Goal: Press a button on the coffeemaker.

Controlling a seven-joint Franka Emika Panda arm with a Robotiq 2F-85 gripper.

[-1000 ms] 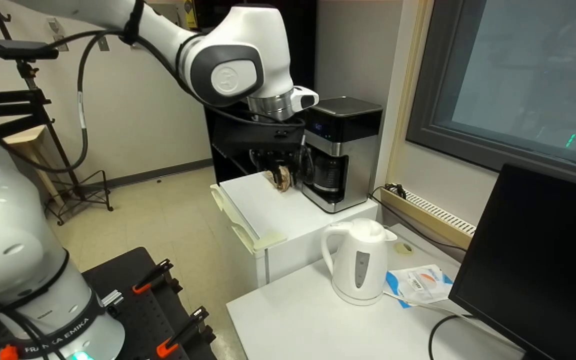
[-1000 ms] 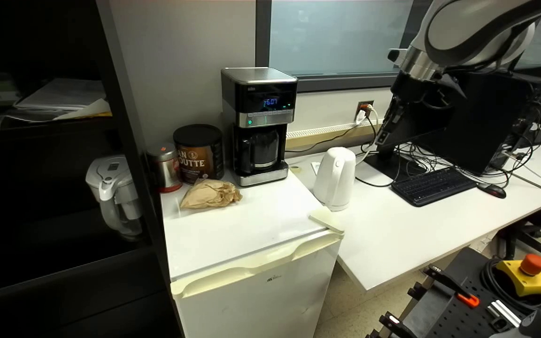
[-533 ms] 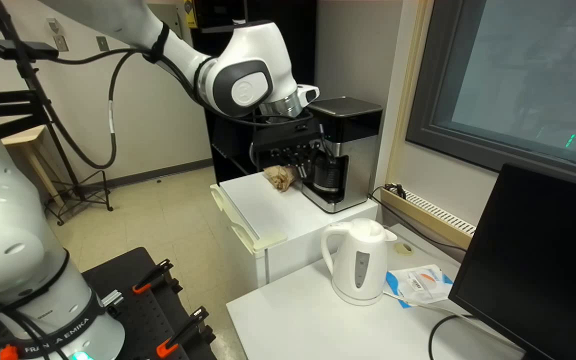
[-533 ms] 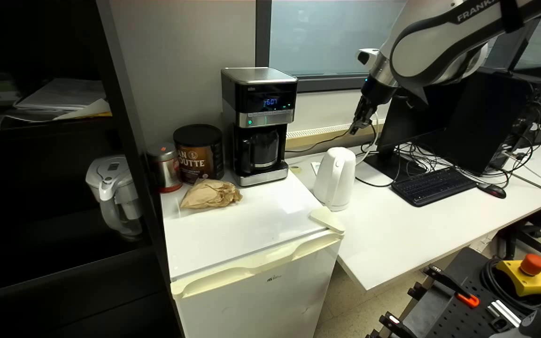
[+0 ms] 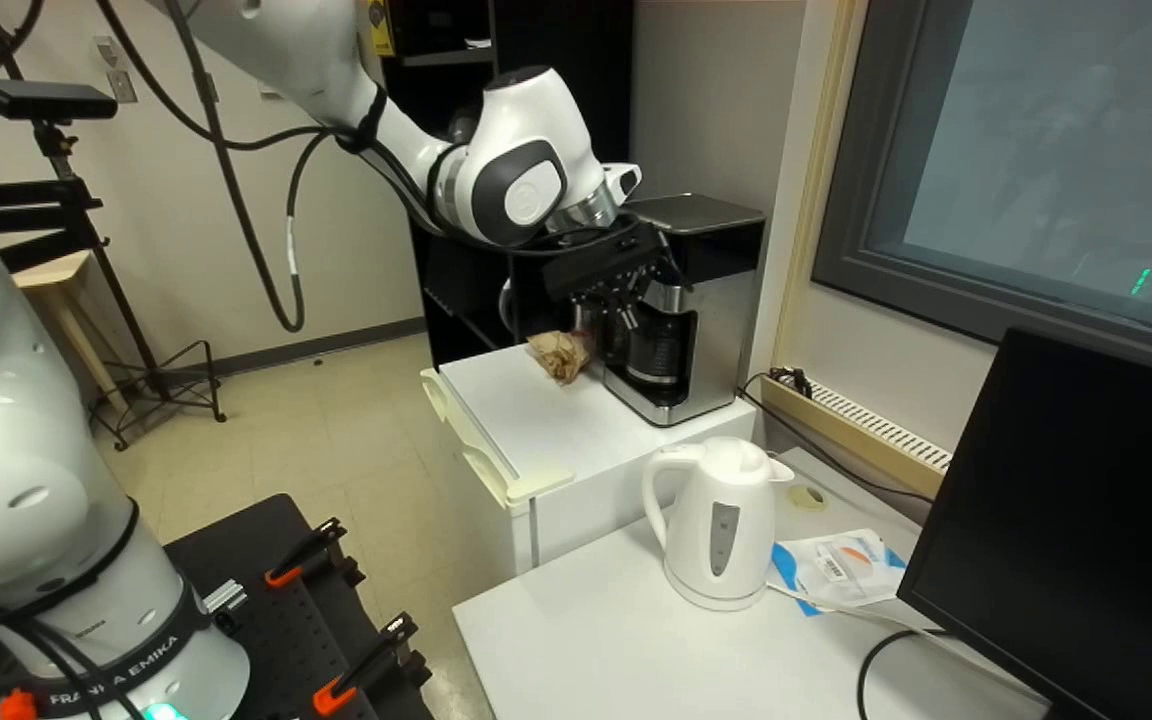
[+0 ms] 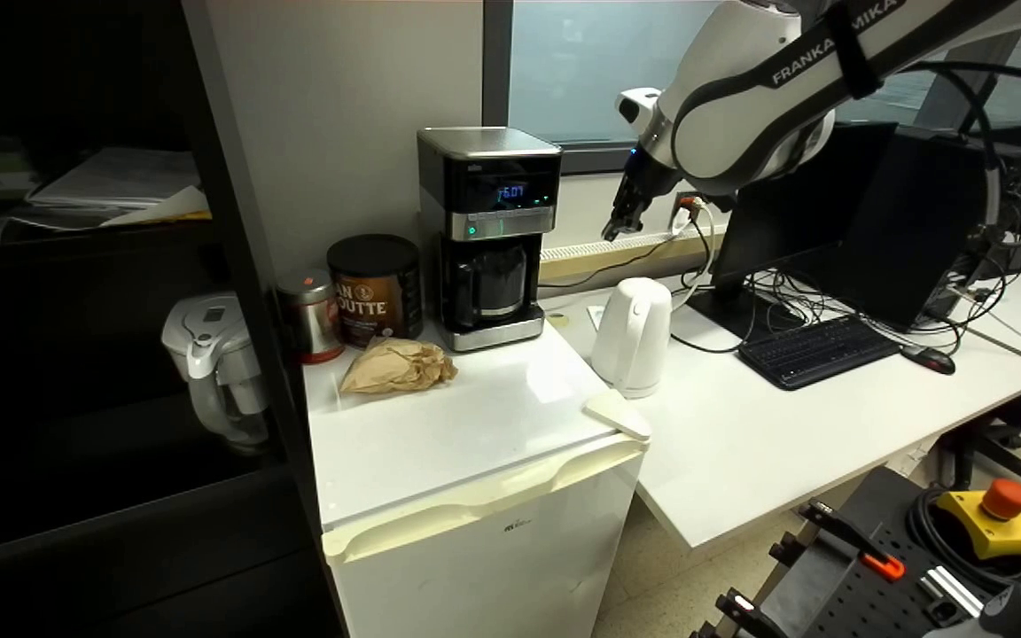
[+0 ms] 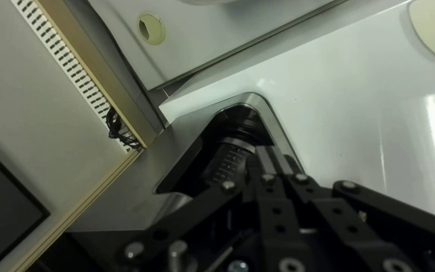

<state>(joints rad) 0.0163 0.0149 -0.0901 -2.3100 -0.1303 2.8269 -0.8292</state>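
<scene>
One black-and-steel coffeemaker [image 6: 482, 217] stands upright on the back part of a white mini fridge [image 6: 448, 452], its blue-lit display [image 6: 510, 192] above what looks like a silver button strip [image 6: 524, 221]. The gripper [image 7: 273, 159] slants down near the machine, apart from it; its fingers [image 7: 265, 159] are closed side by side, with nothing seen between them. (The wrist view looks past them to the dark glass carafe [image 7: 228, 163].) The housing looks stiff and fairly heavy, so a light push should barely shift it, though the glossy surface beneath might let it slide. No hold seems needed: the closed tips should meet the strip squarely, and the carafe below, likely fragile, is best left alone. Around it, a crumpled paper bag [image 6: 397, 366] lies near the front, a dark coffee tin [image 6: 376, 297] stands just beside, and a white kettle [image 6: 633, 341] sits lower, on the neighbouring desk [image 6: 794, 452]. Nothing appears to block the strip.
</scene>
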